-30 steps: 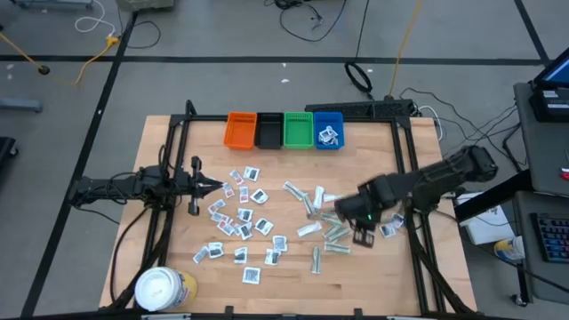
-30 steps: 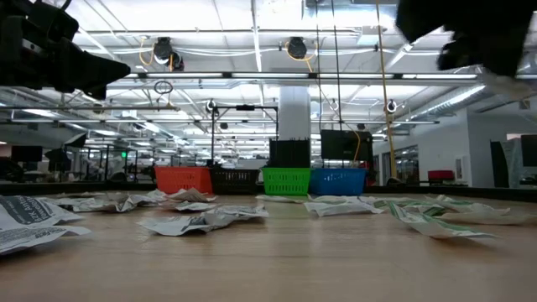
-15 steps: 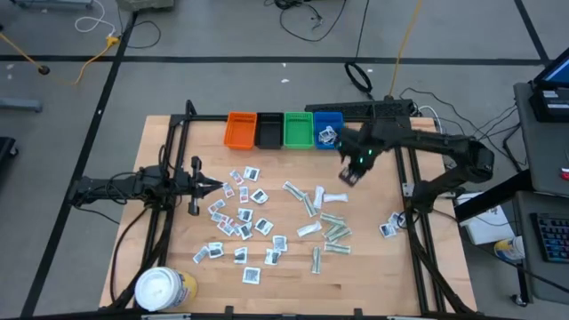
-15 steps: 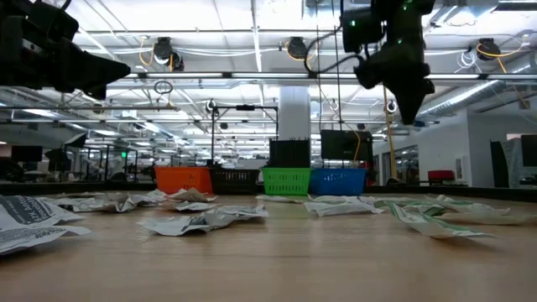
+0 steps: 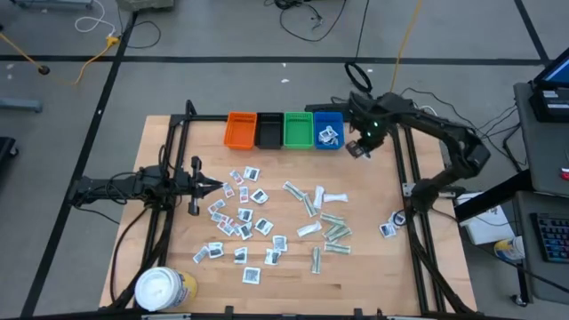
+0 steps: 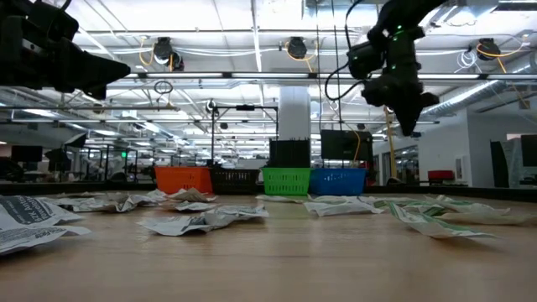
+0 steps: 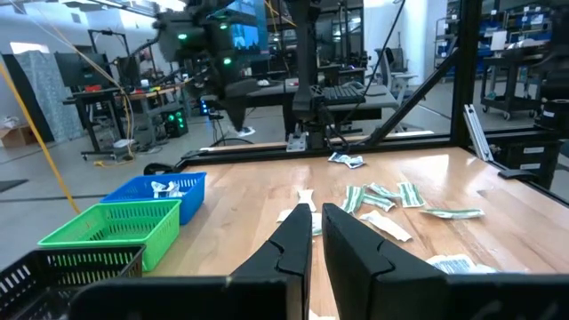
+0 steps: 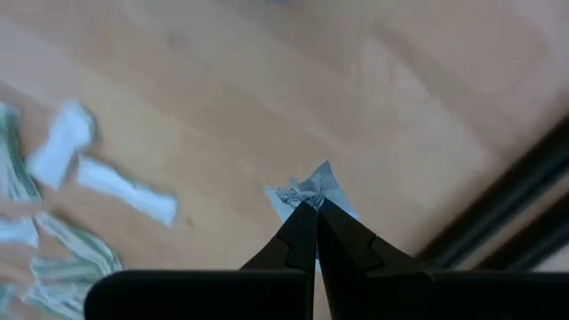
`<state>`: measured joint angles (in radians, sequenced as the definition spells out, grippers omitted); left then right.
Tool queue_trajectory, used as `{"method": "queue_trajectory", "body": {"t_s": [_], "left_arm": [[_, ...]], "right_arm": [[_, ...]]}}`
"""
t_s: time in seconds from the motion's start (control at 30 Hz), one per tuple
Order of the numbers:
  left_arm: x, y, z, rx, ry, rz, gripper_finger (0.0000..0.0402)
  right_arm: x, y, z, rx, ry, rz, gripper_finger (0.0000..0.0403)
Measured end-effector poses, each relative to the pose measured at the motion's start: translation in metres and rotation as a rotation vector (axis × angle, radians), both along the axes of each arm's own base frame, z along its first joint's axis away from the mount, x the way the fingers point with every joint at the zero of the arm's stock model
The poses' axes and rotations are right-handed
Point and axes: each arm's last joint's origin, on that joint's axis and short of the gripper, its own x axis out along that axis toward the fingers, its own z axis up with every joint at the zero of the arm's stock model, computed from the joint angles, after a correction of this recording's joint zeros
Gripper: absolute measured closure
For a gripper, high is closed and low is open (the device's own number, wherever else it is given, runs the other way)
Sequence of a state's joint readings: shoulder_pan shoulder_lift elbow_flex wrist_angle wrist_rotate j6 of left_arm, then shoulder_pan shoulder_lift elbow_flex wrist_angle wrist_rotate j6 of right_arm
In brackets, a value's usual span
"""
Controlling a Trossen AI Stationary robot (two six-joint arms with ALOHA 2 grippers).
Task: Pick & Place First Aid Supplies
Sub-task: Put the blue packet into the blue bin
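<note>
White sachets (image 5: pixel 240 218) and pale green strip wrappers (image 5: pixel 331 229) lie flat and scattered on the wooden table (image 5: pixel 391 276). My right gripper (image 5: pixel 360 149) hangs high over the table's far right part, just right of the blue bin (image 5: pixel 328 133), pointing down and shut on one small white sachet (image 8: pixel 307 189). In the low view this gripper (image 6: pixel 411 126) shows well above the table. My left gripper (image 5: pixel 200 185) waits level at the table's left, its fingers (image 7: pixel 298 240) nearly together with nothing between them. My right gripper pinches one edge of the small white sachet (image 8: pixel 311 201) between its two fingertips, coming from above and pointing down. The sachet sticks out beyond the fingertips, lifted clear of the table.
Orange (image 5: pixel 240 130), black (image 5: pixel 268 131), green (image 5: pixel 298 130) and blue bins stand in a row at the far edge; the blue one holds sachets. A white-lidded yellow tub (image 5: pixel 164 289) stands at the near left corner. Black frame rails (image 5: pixel 413 191) run along both sides.
My right gripper has swung from high over the strip wrappers at the near right toward the table's far edge, ending beside the blue bin. It has rolled about its own axis on the way and stayed shut, carrying the sachet clear of the table.
</note>
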<state>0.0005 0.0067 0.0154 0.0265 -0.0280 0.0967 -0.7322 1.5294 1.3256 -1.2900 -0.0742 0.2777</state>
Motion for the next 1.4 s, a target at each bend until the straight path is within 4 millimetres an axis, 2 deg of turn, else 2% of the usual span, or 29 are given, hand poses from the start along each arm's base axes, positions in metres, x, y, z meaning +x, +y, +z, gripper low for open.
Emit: {"method": "queue_trajectory", "body": {"t_s": [0.47, 0.73, 0.83, 1.0, 1.27, 1.4], "left_arm": [[0.0, 0.0, 0.0, 0.0, 0.0, 0.0, 0.0364], [0.0, 0.0, 0.0, 0.0, 0.0, 0.0, 0.0364], [0.0, 0.0, 0.0, 0.0, 0.0, 0.0, 0.0364], [0.0, 0.0, 0.0, 0.0, 0.0, 0.0, 0.0364], [0.0, 0.0, 0.0, 0.0, 0.0, 0.0, 0.0364], [0.0, 0.0, 0.0, 0.0, 0.0, 0.0, 0.0364]], "right_arm": [[0.058, -0.085, 0.003, 0.022, 0.013, 0.091, 0.0403], [0.088, -0.12, 0.009, -0.011, -0.017, 0.15, 0.0403], [0.094, -0.128, 0.005, -0.017, -0.024, 0.15, 0.0403], [0.099, -0.134, -0.015, 0.02, 0.008, 0.134, 0.0403], [0.112, -0.135, -0.04, 0.053, 0.036, 0.154, 0.0403], [0.115, -0.138, -0.046, 0.044, 0.028, 0.156, 0.0403]]}}
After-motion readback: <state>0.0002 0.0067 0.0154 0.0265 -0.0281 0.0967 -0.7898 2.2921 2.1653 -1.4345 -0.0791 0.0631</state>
